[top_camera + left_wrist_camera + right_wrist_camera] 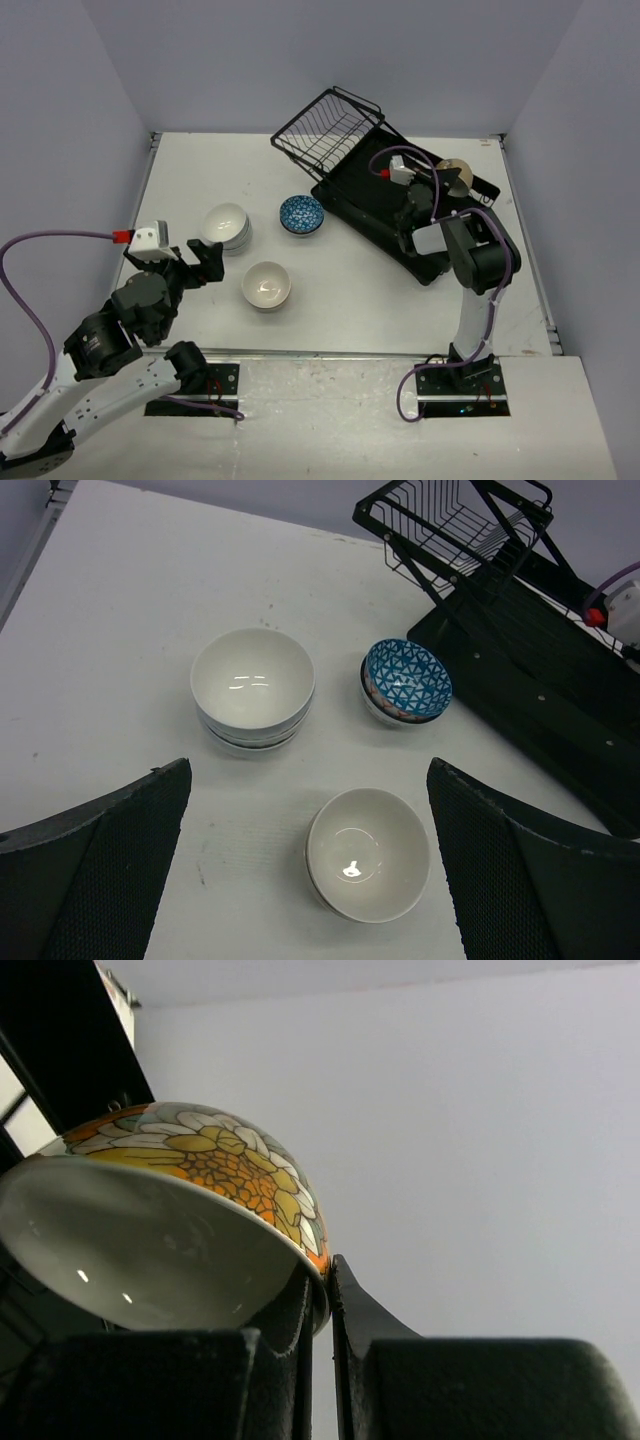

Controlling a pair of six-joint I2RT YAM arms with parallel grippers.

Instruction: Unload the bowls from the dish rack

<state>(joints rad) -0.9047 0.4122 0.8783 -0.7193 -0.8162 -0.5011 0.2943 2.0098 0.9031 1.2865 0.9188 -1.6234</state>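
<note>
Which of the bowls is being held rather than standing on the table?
The orange-and-yellow flower-patterned bowl, pinched at its rim by the right arm's jaws. The blue bowl, the white stack and the lone white bowl stand on the table.

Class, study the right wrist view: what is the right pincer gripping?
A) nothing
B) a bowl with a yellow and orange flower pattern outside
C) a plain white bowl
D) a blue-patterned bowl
B: the right pincer is shut on the rim of the flower-patterned bowl, while the blue-patterned bowl sits on the table.
</note>
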